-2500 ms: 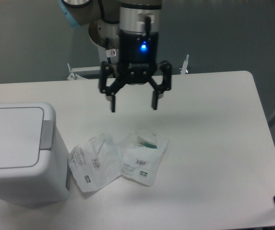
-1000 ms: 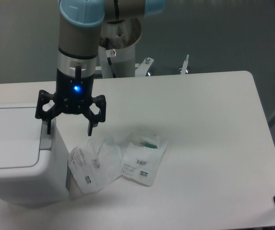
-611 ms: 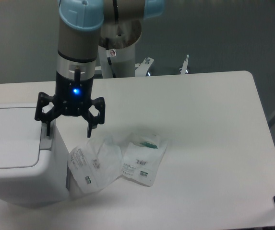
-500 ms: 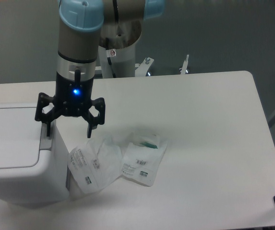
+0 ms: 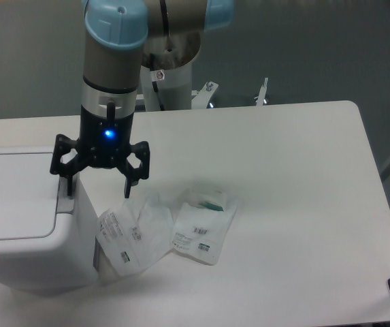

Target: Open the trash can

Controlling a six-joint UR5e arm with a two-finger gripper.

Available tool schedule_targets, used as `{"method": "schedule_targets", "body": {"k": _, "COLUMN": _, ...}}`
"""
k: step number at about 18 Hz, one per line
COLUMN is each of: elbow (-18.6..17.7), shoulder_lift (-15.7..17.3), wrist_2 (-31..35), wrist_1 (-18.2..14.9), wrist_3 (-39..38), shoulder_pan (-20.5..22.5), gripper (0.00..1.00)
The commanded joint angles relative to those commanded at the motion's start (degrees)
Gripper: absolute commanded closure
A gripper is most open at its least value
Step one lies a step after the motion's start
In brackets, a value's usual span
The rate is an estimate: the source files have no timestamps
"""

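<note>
One finger of our wide-open, empty gripper (image 5: 97, 189) sits at the grey strip (image 5: 65, 195) of the closed trash can (image 5: 24, 218) (table's left edge), so next we judge a downward press is needed.

trash can (image 5: 18, 218) cut off at left edge, packet labels unreadable

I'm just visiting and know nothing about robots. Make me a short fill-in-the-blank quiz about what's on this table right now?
1. The lid of the trash can is ____.
2. The gripper has its two fingers spread ____.
3. One finger sits over the bin's ____ strip.
4. Beside the bin lie ____ plastic packets.

Missing words: closed; open; grey; two
</note>
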Motion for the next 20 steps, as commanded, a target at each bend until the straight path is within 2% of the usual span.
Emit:
{"method": "schedule_targets", "body": {"k": 9, "elbow": -0.1, "shoulder_lift": 0.0, "wrist_2": 0.6, "wrist_1": -0.1, "wrist_3": 0.0, "shoulder_pan": 0.0, "gripper": 0.0}}
{"method": "schedule_targets", "body": {"k": 15, "elbow": 2.5, "shoulder_lift": 1.7, "wrist_2": 0.5, "wrist_1": 0.1, "wrist_3": 1.1, "shoulder_pan": 0.5, "gripper": 0.0}}
{"method": "schedule_targets", "body": {"k": 20, "elbow": 3.3, "shoulder_lift": 2.9, "wrist_2": 2.8, "wrist_1": -0.4, "wrist_3": 3.2, "shoulder_pan": 5.2, "gripper": 0.0}}
